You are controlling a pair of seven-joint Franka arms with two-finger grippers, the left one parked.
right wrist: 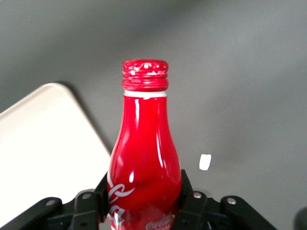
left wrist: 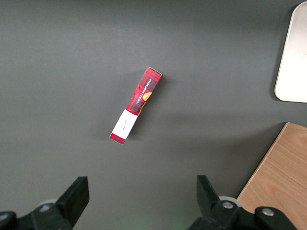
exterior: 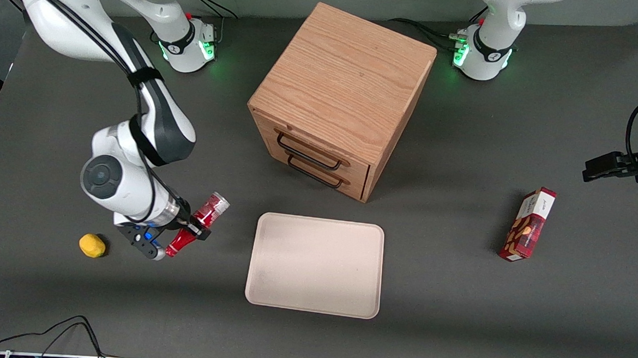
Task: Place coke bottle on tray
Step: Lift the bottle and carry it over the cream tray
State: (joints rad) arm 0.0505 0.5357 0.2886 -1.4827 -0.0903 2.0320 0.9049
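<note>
My right gripper (exterior: 188, 231) is shut on the coke bottle (exterior: 199, 220), a slim red bottle with white script. It holds the bottle tilted above the table, silvery base up toward the drawer cabinet and red cap down toward the front camera. In the right wrist view the bottle (right wrist: 144, 158) sits between the two black fingers (right wrist: 188, 191), cap pointing away from the wrist. The cream tray (exterior: 315, 264) lies flat on the table beside the gripper, toward the parked arm's end, and nothing is on it. One corner of it shows in the right wrist view (right wrist: 43, 143).
A wooden two-drawer cabinet (exterior: 340, 95) stands farther from the front camera than the tray. A yellow lemon-like object (exterior: 92, 245) lies beside the gripper, toward the working arm's end. A red snack box (exterior: 528, 224) lies toward the parked arm's end.
</note>
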